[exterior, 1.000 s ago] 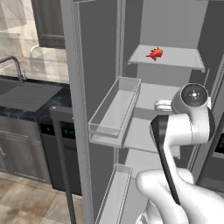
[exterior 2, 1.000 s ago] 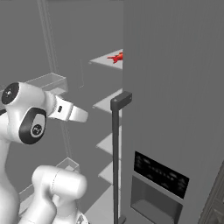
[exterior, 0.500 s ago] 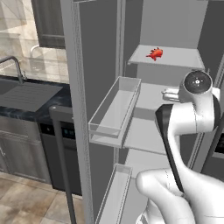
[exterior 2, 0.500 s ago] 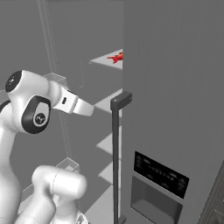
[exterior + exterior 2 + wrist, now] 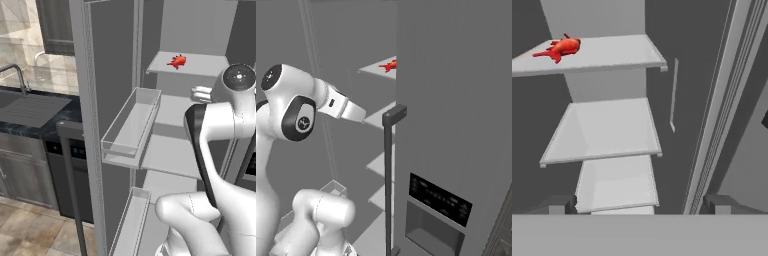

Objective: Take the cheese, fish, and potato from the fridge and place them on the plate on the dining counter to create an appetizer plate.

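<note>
Red and spiky, the fish [image 5: 559, 48] lies on the top shelf [image 5: 612, 55] of the fridge [image 5: 115, 75], near that shelf's left edge in the hand view, and nothing touches it. It sits well above and to the left of the gripper [image 5: 640, 204], whose two dark fingers [image 5: 562, 204] stand spread wide at the bottom of that view with nothing between them. Below the fish's shelf come at least three more pale grey shelves, all bare. In the left base view the fish [image 5: 177, 61] rests high above the clear door bin [image 5: 131, 125], with the arm [image 5: 220, 125] reaching in lower down. In the right base view the fish [image 5: 389, 65] shows beyond the bar handle [image 5: 389, 175].
</note>
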Available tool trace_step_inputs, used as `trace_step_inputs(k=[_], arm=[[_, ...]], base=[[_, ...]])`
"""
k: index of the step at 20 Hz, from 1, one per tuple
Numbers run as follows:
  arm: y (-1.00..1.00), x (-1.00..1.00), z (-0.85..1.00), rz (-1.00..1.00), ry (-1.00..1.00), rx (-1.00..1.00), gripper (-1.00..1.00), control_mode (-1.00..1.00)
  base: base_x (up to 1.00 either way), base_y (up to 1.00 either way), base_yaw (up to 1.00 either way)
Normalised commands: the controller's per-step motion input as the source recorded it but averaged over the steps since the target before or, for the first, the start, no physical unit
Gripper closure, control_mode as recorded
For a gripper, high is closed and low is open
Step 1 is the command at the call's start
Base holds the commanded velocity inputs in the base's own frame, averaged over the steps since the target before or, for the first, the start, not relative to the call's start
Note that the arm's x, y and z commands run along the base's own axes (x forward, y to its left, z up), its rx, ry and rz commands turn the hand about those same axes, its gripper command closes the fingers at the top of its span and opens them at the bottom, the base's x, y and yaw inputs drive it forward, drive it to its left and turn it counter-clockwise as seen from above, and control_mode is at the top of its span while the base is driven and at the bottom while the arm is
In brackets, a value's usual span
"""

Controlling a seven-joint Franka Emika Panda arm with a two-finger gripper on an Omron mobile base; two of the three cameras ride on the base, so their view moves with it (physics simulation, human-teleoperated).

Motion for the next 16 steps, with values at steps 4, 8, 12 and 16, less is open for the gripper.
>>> trace_step_inputs(k=[4, 8, 12, 16], arm=[[0.00, 0.09, 0.24, 0.01, -0.08, 0.06, -1.00, -1.00], [0.00, 0.23, 0.13, 0.03, -0.09, 0.06, -1.00, -1.00], [0.00, 0.39, 0.02, 0.06, -0.07, 0.07, -1.00, -1.00], [0.00, 0.50, 0.01, 0.04, -0.07, 0.06, -1.00, -1.00]], base=[[0.00, 0.00, 0.00], [0.00, 0.00, 0.00], [0.00, 0.00, 0.00], [0.00, 0.00, 0.00]])
